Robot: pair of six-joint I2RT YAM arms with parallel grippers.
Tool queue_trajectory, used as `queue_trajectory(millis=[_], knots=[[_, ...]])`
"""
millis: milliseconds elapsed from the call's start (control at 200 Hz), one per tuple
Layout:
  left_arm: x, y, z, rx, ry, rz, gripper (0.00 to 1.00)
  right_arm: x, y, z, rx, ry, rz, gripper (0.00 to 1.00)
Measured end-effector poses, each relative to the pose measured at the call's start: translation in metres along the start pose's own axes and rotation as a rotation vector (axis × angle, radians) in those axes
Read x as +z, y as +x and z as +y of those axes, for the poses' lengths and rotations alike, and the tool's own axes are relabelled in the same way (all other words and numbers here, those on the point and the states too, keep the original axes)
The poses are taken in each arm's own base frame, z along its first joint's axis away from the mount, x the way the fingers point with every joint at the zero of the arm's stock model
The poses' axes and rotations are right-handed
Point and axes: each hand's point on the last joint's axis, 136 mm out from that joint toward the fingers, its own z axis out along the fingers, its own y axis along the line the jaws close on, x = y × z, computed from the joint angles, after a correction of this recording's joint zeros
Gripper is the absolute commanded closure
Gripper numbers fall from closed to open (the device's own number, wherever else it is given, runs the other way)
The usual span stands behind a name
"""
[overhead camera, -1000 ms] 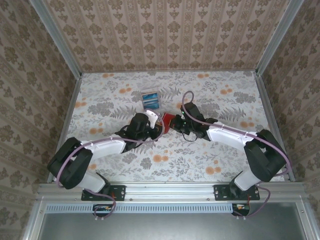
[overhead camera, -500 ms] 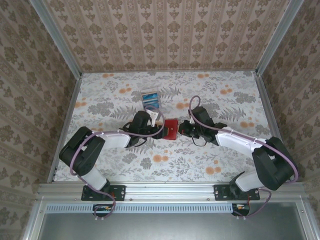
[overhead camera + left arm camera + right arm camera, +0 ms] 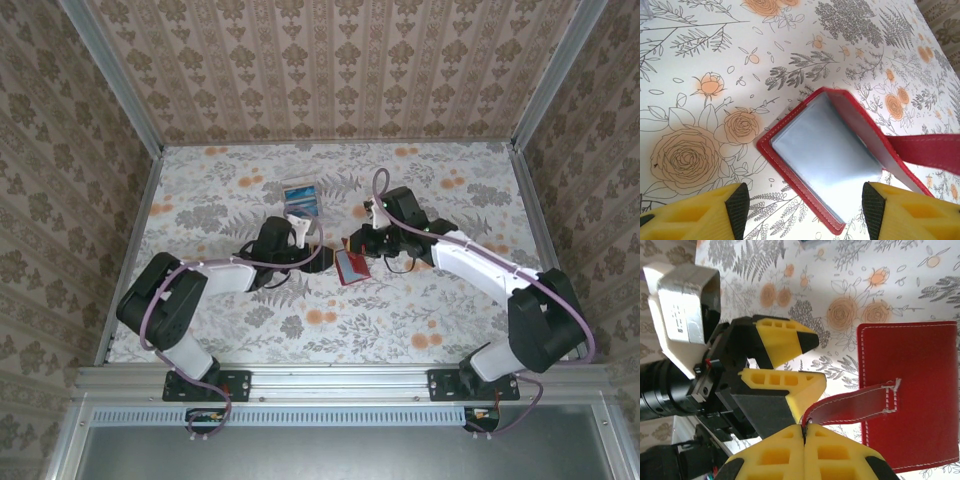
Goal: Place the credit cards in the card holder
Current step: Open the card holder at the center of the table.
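Both arms reach low from near edge, angled inward, wrists close together mid-worktop [image 3: 450, 300]. Left pincer [image 3: 803, 207] apart, one finger each side of card holder [image 3: 825, 150], gap on both sides. Right pincer [image 3: 804, 435] clamped on holder's red tab [image 3: 850, 407], tab curving down into the fingers. Holder sits between pincers, open, grey-blue inner face toward left pincer, red outer face toward right pincer. Long axis roughly near-to-far, slightly slanted, from above. Credit cards [image 3: 302, 198] lie flat beyond left pincer, well apart from holder.
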Motion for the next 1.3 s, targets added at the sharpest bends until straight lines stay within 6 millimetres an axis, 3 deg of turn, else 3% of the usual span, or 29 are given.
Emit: queue_trajectory(millis=[165,315,685,985,1150,1235,1300], knots=[[0.006,0.003,0.002,-0.029,0.011,0.021,0.44,0.012,0.007,-0.009,0.005,0.012,0.060,1.00],[0.012,0.007,0.008,-0.053,0.000,0.042,0.49,0.011,0.005,-0.021,0.035,0.021,0.060,1.00],[0.011,0.006,0.011,-0.060,0.000,0.044,0.43,-0.014,0.014,-0.122,0.271,0.161,0.017,1.00],[0.027,0.012,0.008,-0.058,0.009,0.082,0.46,-0.024,0.024,-0.161,0.306,0.314,-0.002,1.00],[0.032,0.017,0.010,-0.066,0.003,0.109,0.46,-0.039,0.025,-0.180,0.295,0.455,-0.040,0.90],[0.031,0.020,0.012,-0.073,-0.012,0.120,0.49,-0.044,0.025,-0.188,0.289,0.510,-0.051,0.77],[0.031,0.020,0.013,-0.076,-0.017,0.126,0.52,-0.047,0.026,-0.193,0.279,0.540,-0.049,0.72]])
